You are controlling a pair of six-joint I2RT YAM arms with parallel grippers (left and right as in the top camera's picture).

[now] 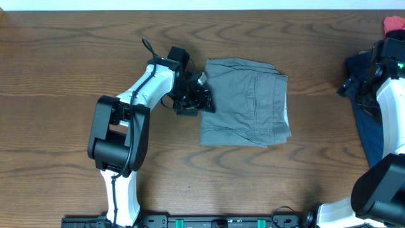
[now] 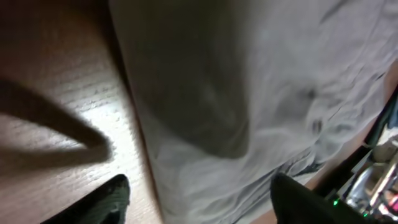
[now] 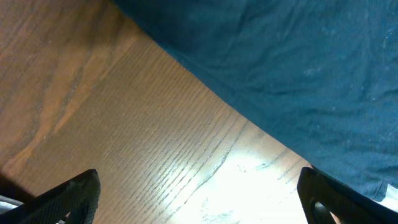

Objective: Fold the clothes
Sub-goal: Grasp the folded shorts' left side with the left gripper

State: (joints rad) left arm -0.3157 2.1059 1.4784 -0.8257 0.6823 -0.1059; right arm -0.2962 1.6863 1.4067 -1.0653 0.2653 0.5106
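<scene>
Wooden table (image 1: 63, 63): left gripper (image 2: 202, 202) spread over folded grey garment (image 1: 247, 101); right gripper (image 3: 199, 199) spread beside blue garment (image 3: 298, 62).

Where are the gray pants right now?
In the overhead view, the gray pants lie mid-table, beside the left tool, left of the blue garment.

I count three clothes on one table (image 1: 63, 63): one grey piece (image 1: 245, 101) near centre, one blue piece (image 1: 364, 126) at 3 o'clock, one red piece (image 1: 393, 24) at 2 o'clock. I see two arms: left arm (image 1: 136, 101), right arm (image 1: 392, 104).
</scene>
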